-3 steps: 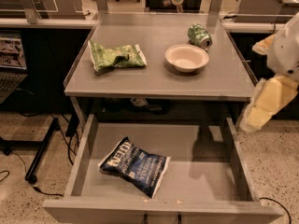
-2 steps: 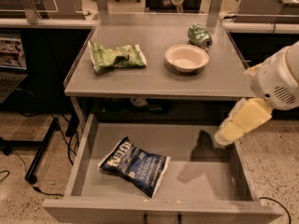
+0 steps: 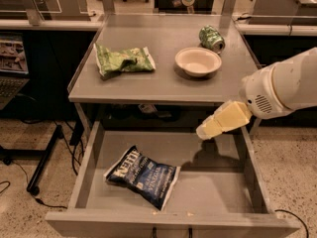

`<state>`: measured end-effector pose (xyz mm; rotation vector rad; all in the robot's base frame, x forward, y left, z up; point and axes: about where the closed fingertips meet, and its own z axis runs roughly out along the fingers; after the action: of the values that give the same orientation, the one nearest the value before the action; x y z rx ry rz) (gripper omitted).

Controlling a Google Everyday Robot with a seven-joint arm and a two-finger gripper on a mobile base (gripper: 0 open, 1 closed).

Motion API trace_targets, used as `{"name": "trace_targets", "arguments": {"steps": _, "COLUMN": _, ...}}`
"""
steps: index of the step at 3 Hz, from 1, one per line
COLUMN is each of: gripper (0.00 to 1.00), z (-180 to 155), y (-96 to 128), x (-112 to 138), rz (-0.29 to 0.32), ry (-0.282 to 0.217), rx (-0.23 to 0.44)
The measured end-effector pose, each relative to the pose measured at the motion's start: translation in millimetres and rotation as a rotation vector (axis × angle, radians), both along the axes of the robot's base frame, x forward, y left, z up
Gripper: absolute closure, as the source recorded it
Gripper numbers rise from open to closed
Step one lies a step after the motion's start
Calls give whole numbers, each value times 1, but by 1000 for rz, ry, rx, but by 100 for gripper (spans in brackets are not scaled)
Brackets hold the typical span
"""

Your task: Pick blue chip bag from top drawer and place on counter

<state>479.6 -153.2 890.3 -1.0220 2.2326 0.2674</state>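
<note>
The blue chip bag (image 3: 142, 176) lies flat in the front left part of the open top drawer (image 3: 213, 192), dark navy with white lettering. The counter (image 3: 163, 68) is the grey tabletop above the drawer. My gripper (image 3: 204, 131) comes in from the right on a white arm, its cream-coloured tip hanging over the drawer's back right part, just under the counter's front edge. It is above and to the right of the bag, well apart from it, and holds nothing.
On the counter lie a green snack bag (image 3: 122, 60) at the left, a white bowl (image 3: 198, 61) right of centre and a green can (image 3: 212, 37) on its side behind the bowl. Desks and cables flank the table.
My gripper has swung in from the right edge, leftward and over the drawer. The bag and the counter items have not moved.
</note>
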Motion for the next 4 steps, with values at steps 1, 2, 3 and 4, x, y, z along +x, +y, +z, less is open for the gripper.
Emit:
{"name": "trace_targets", "arguments": {"steps": 1, "gripper": 0, "z": 0, "y": 0, "x": 0, "rz": 0, "ry": -1, "rx": 0}}
{"name": "trace_targets", "arguments": {"steps": 2, "gripper": 0, "z": -29, "y": 13, "x": -6, "rz": -29, "ry": 77, "rx": 80}}
{"name": "trace_targets", "arguments": {"steps": 3, "gripper": 0, "z": -74, "y": 51, "x": -20, "rz": -19, "ry": 192, "rx": 206}}
{"name": "trace_targets", "arguments": {"steps": 4, "gripper": 0, "z": -102, "y": 87, "x": -29, "rz": 22, "ry": 226, "rx": 273}}
